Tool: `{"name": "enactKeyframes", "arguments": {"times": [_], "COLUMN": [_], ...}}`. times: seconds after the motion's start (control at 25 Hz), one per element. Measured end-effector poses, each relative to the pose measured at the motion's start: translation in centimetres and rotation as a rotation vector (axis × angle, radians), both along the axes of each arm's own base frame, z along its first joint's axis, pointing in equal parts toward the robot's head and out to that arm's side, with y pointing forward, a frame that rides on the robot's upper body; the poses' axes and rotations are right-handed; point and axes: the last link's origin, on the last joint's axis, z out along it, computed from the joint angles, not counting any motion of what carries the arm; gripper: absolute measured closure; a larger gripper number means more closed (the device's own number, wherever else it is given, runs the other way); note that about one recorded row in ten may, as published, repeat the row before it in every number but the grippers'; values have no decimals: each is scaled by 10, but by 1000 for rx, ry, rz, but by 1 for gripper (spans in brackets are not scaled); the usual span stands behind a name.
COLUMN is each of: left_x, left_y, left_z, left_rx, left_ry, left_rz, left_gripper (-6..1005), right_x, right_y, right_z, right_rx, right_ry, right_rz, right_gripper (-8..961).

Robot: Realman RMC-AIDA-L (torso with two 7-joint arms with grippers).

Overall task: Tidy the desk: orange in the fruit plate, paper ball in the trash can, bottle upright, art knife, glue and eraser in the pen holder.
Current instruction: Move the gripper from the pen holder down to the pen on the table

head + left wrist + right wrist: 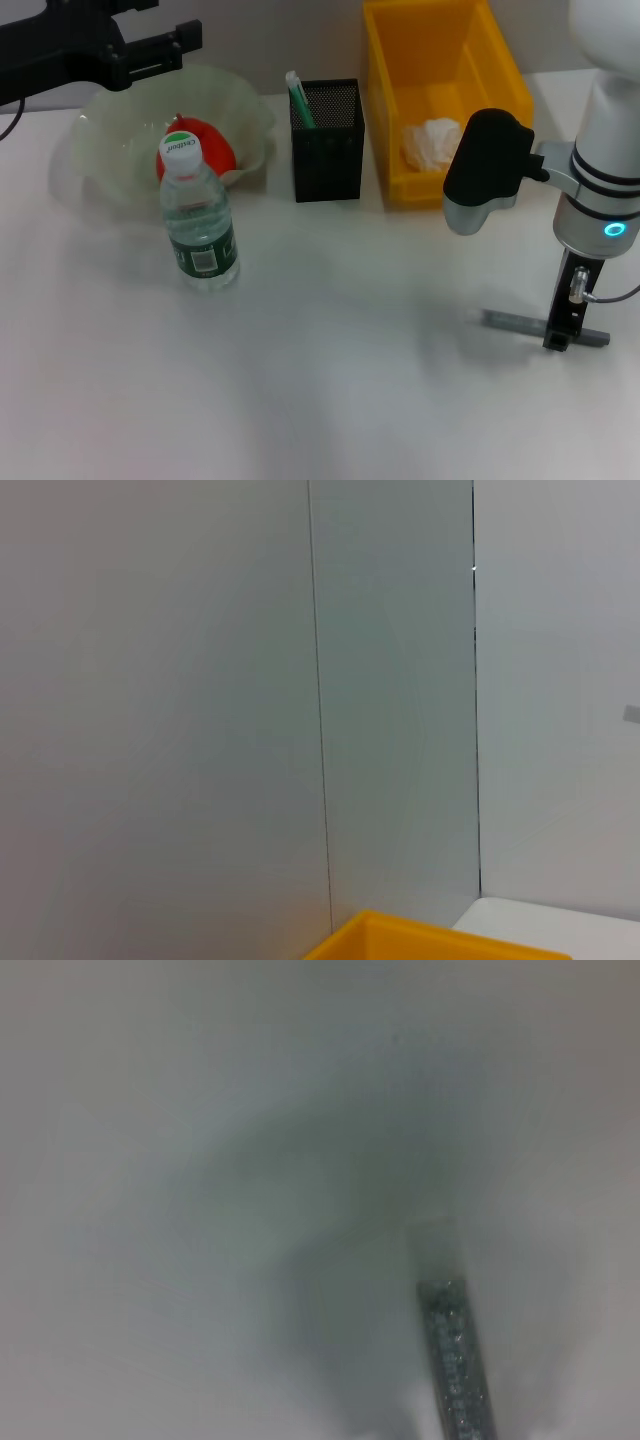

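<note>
The orange (200, 140) lies in the translucent fruit plate (110, 150) at the back left. In front of it the bottle (198, 215) stands upright. A green and white stick, apparently the glue (299, 98), pokes out of the black mesh pen holder (327, 145). The paper ball (430, 142) rests in the yellow trash can (395, 110). The grey art knife (515, 322) (455, 1360) lies flat on the table at the right, and my right gripper (558, 340) is lowered straight onto it. My left gripper (165, 52) is parked open at the back left. The eraser is out of view.
The white table (330, 380) stretches across the front and middle. The pen holder stands between the plate and the trash can. The left wrist view shows only a wall, a corner of the yellow trash can (440, 945) and a bit of the table.
</note>
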Motion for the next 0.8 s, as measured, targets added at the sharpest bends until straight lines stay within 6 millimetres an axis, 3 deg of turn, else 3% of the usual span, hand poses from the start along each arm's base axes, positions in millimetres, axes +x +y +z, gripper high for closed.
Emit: {"name": "enactKeyframes", "arguments": {"times": [0.2, 0.8], "left_x": [0, 0], "left_y": [0, 0], "left_z": [0, 0], "left_rx": [-1, -1], "left_ry": [0, 0], "left_rz": [0, -3], "left_gripper": [276, 276], "right_x": [0, 1], "right_y": [0, -1], "right_z": [0, -2], "right_rx": [6, 4], "right_ry": [0, 2], "right_rz": [-5, -19], "right_gripper": [607, 679]}}
